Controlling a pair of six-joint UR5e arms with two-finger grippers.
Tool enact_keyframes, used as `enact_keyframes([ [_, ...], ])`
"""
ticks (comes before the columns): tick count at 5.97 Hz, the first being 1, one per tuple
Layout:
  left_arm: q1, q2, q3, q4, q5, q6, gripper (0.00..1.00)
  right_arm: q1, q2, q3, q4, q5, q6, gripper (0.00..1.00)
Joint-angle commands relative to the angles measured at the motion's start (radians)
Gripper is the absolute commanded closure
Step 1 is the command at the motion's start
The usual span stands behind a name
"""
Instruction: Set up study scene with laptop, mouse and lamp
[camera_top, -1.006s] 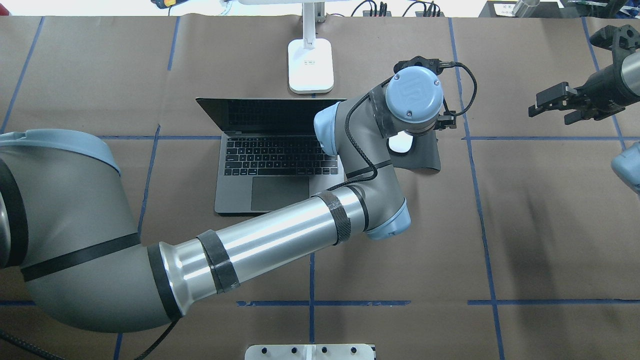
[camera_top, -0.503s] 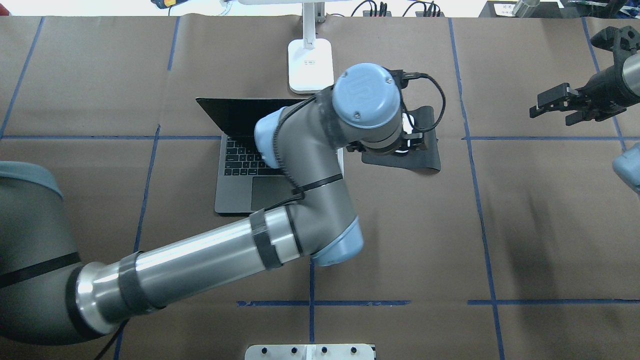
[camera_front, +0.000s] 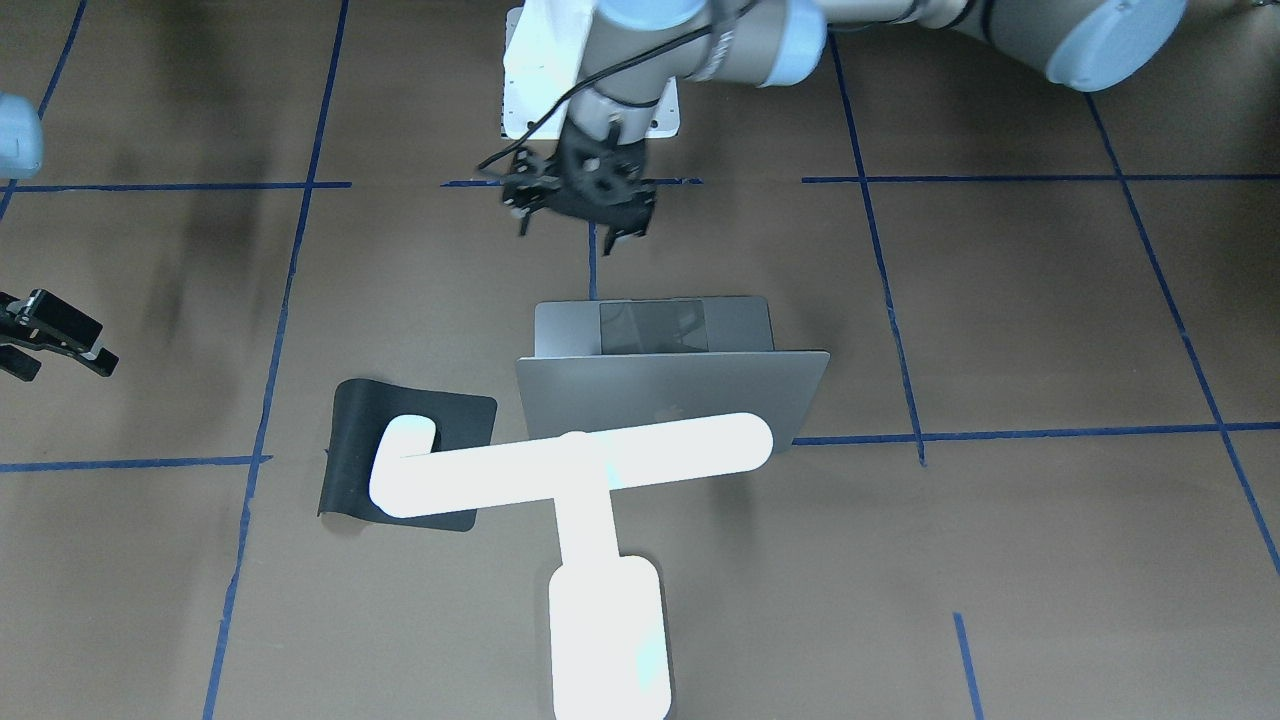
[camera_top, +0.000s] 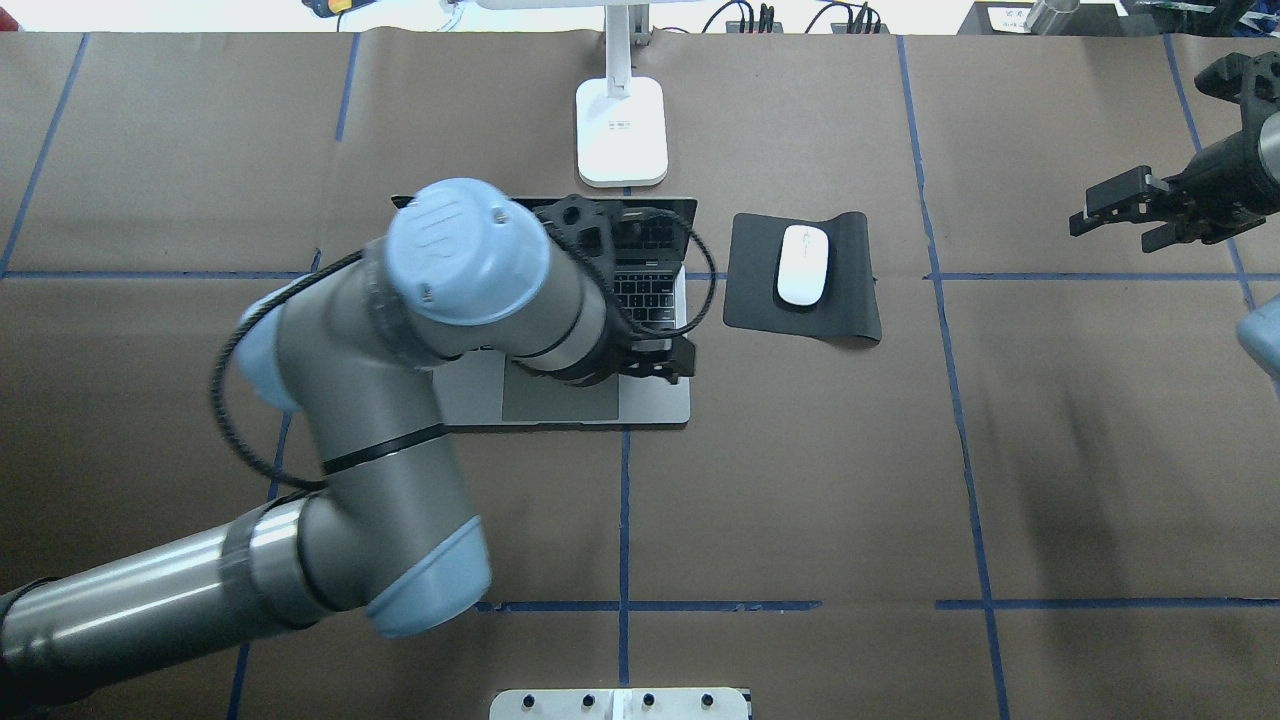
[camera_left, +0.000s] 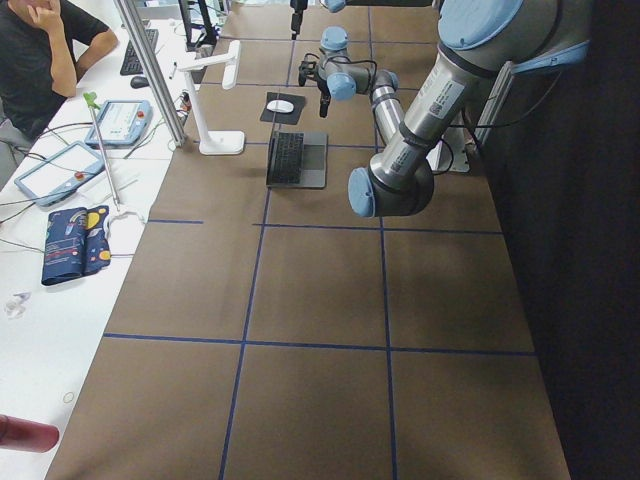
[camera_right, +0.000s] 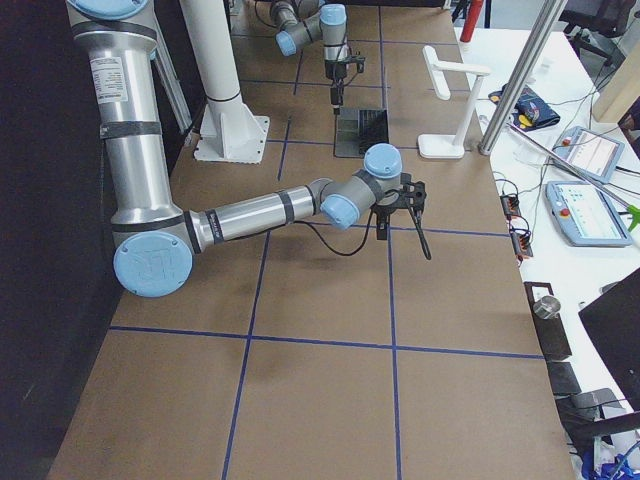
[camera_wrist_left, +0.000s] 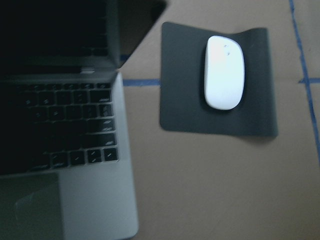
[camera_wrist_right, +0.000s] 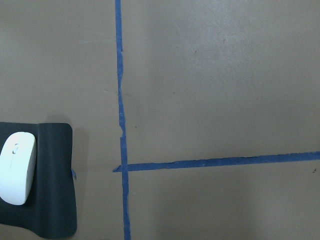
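Across the brown paper-covered table (camera_top: 1000, 450) with its blue tape grid, you see the thin grey metal laptop (camera_top: 655, 403) open at the middle, keyboard toward the robot. Just behind its lid stands the glowing white T-shaped lamp (camera_top: 621, 135). Just beside the laptop, on the robot's right, lies a black rectangular mat (camera_top: 850, 310), and the flat white oval mouse (camera_top: 803, 265) rests on it. The left gripper (camera_front: 585, 215) hangs over the laptop's right palm rest, fingers apart, empty. The right gripper (camera_top: 1118, 226) hovers well apart, spread and empty.
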Motion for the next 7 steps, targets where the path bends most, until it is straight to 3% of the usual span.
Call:
enact_keyframes([
  [1,-0.037,0.283,-0.274,0.012,-0.046,0.043,0.0,0.021,-0.03,0.013,0.0,-0.001,0.0,0.0],
  [3,-0.118,0.541,-0.419,0.042,-0.091,0.261,0.0,0.068,-0.089,0.011,0.0,-0.001,-0.043,0.0],
  [4,-0.225,0.636,-0.418,0.044,-0.158,0.427,0.0,0.133,-0.167,0.011,0.0,0.008,-0.219,0.0],
  [6,-0.462,0.773,-0.357,0.047,-0.267,0.806,0.0,0.251,-0.286,0.009,-0.035,0.059,-0.494,0.0],
  [7,-0.612,0.784,-0.246,0.047,-0.342,1.008,0.0,0.289,-0.309,0.009,-0.09,0.098,-0.635,0.0],
])
